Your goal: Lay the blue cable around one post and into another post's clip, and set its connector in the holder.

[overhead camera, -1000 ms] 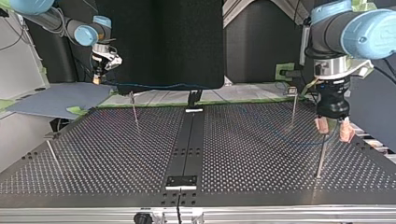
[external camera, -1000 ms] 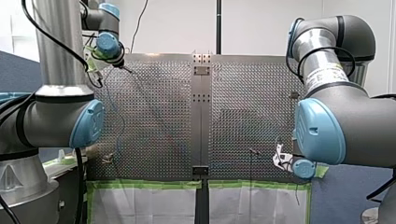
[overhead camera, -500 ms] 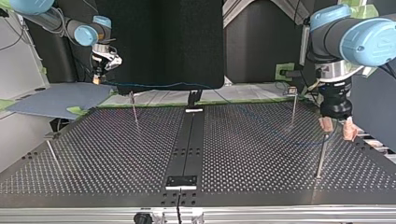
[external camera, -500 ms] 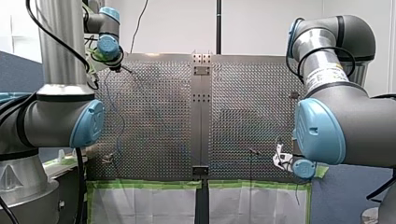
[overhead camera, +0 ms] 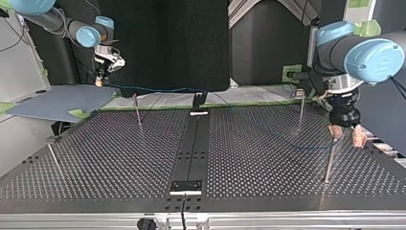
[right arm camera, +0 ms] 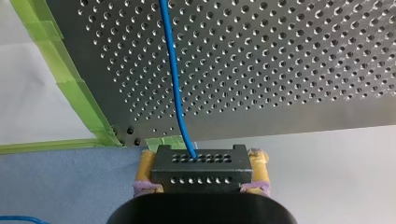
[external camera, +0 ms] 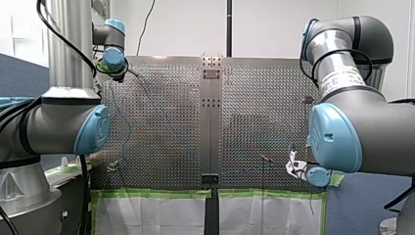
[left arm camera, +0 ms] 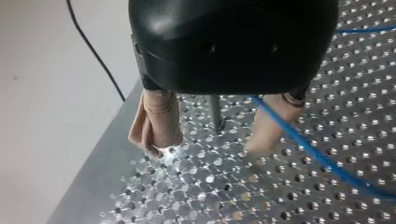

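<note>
Downward, left claw (overhead camera: 346,136) spread, right claw (right arm camera: 201,157) gripping connector (right arm camera: 201,170).

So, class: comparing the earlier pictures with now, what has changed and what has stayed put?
My left gripper has drifted toward the top view's right and slightly lower; a post stands between its open fingers. My right gripper stayed where it was, shut on the connector. The blue cable looks unchanged.

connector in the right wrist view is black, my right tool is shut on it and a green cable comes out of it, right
Not quite. The cable is blue, not green, as the right wrist view shows. The rest holds: the connector is black, my right tool is shut on it, and the cable comes out of it.
</note>
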### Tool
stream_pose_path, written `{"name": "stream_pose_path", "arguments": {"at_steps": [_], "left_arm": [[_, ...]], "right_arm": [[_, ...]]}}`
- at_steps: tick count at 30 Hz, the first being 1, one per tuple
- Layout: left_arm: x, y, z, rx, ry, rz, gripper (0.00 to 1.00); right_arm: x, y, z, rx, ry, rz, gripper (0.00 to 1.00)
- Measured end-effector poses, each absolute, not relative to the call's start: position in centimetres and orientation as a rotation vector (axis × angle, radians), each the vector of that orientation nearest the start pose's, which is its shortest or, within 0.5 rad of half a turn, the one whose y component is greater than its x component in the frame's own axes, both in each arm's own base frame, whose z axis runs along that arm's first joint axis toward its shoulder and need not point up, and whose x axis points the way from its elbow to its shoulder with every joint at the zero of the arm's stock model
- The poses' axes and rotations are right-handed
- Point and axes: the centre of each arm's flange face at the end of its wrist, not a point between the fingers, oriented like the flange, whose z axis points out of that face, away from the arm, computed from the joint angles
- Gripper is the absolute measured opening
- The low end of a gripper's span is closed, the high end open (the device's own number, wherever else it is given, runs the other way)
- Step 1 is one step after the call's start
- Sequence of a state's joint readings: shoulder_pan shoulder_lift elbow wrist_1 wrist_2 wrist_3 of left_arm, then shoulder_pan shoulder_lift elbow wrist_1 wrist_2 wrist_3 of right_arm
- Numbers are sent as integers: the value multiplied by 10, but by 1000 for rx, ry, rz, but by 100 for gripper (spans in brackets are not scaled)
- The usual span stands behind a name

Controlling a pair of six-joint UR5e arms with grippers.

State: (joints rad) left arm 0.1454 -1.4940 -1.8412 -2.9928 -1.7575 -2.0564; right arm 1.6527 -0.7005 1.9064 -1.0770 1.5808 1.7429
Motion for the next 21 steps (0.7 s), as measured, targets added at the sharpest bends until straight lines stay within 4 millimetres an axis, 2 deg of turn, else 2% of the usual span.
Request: {"name": "stream_pose_path", "arguments": {"at_steps": [4,5,6,7,8,9,10,11,19,21], "left_arm": [[462,-44,410,-653,1437,-136,100],[463,-43,411,-658,1424,-141,88],[464,-42,414,-666,1406,-145,88],[464,-40,416,-671,1391,-146,68],[464,-39,418,-676,1375,-145,40],[463,-37,422,-681,1355,-143,40],[462,-36,424,-684,1341,-141,25],[461,-35,427,-688,1327,-139,16],[443,-28,433,-712,1233,-140,16],[442,-29,433,-705,1222,-158,14]], "right_arm": [[179,-538,-42,1274,-1402,1313,0],[179,-538,-42,1275,-1402,1313,0],[179,-537,-42,1276,-1401,1314,0],[180,-537,-42,1278,-1400,1315,0],[180,-537,-42,1280,-1399,1316,0],[181,-537,-42,1282,-1398,1317,0],[181,-537,-42,1283,-1397,1318,0],[181,-537,-42,1285,-1396,1319,0],[182,-536,-42,1288,-1395,1320,0],[183,-536,-42,1288,-1395,1320,0]]}}
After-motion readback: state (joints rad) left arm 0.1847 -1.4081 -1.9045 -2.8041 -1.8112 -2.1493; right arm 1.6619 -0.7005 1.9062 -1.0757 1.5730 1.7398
